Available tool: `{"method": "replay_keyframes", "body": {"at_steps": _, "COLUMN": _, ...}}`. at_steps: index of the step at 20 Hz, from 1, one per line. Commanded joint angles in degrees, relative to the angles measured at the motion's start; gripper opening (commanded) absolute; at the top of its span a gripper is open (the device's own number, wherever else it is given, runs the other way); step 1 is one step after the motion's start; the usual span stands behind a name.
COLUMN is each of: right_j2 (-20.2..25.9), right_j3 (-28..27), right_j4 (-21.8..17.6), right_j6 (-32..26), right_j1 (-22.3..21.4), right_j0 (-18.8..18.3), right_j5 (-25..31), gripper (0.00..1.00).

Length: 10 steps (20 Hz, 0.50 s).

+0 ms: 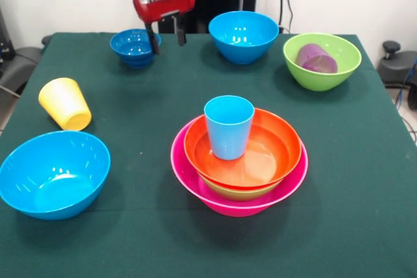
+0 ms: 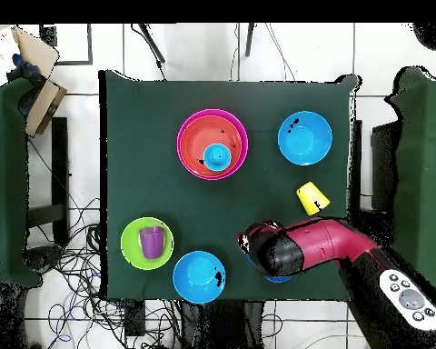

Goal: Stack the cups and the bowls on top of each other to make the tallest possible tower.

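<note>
The tower stands at the table's middle: a large pink bowl (image 1: 195, 180) (image 2: 187, 136) holds a yellow bowl (image 1: 242, 193), a wide orange bowl (image 1: 273, 151) (image 2: 203, 136) and an upright light blue cup (image 1: 229, 126) (image 2: 217, 157). My gripper (image 1: 166, 37) is open and empty at the far side, just right of the small dark-blue bowl (image 1: 133, 47). A yellow cup (image 1: 65, 103) (image 2: 310, 197) lies on its side at the left. A purple cup (image 1: 316, 58) (image 2: 152, 241) lies inside the lime-green bowl (image 1: 322, 76) (image 2: 131, 245).
One sky-blue bowl (image 1: 244, 36) (image 2: 199, 276) stands at the far side between the gripper and the green bowl. The other (image 1: 53, 172) (image 2: 304, 137) stands at the near left corner. In the overhead view the arm (image 2: 312, 250) covers most of the dark-blue bowl.
</note>
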Motion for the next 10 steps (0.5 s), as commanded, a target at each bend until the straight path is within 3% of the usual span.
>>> {"method": "replay_keyframes", "body": {"at_steps": 1, "right_j2": -3.41, "right_j3": -6.78, "right_j4": -7.43, "right_j6": -4.86, "right_j1": 7.75, "right_j0": 1.12, "right_j5": -1.32, "gripper": 1.0}}
{"method": "replay_keyframes", "body": {"at_steps": 10, "right_j2": -1.79, "right_j3": -6.36, "right_j4": -6.97, "right_j6": -9.71, "right_j1": 6.64, "right_j0": -4.9, "right_j5": 1.66, "gripper": 1.0}}
